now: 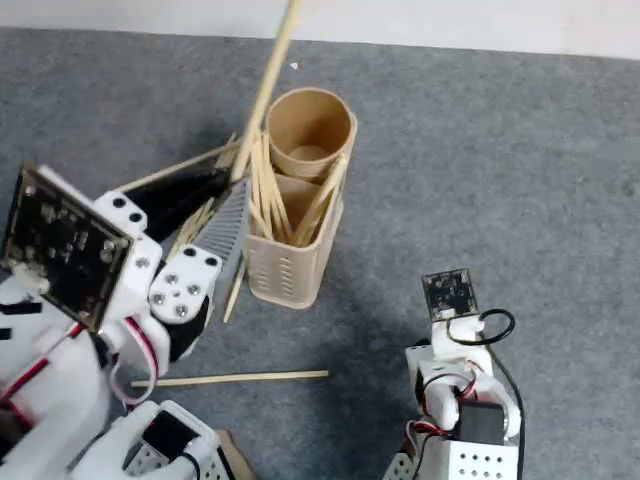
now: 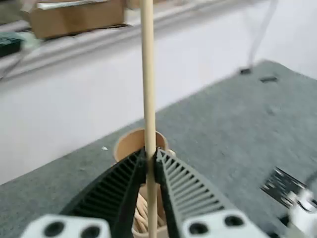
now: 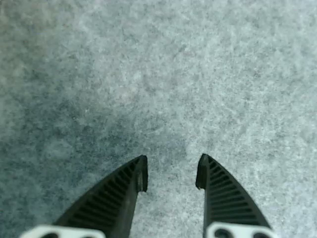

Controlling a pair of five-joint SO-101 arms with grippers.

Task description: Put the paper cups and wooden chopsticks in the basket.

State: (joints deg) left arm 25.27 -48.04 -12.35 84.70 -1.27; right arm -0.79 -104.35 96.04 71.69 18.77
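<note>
Upright chopstick (image 2: 147, 74) between left gripper's (image 2: 150, 151) fingers (image 2: 174, 174), above basket (image 1: 285, 272) with cups (image 1: 310, 125)

Grey mat (image 1: 520, 150) bears basket (image 1: 287, 272) (plus chopstick (image 1: 240, 378))

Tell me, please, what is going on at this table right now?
The left claw is shut on a wooden chopstick, held upright next to the basket. The basket already contains paper cups and a bundle of chopsticks. A loose chopstick lies on the grey mat near the arms. The right claw hangs open over the mat.
</note>
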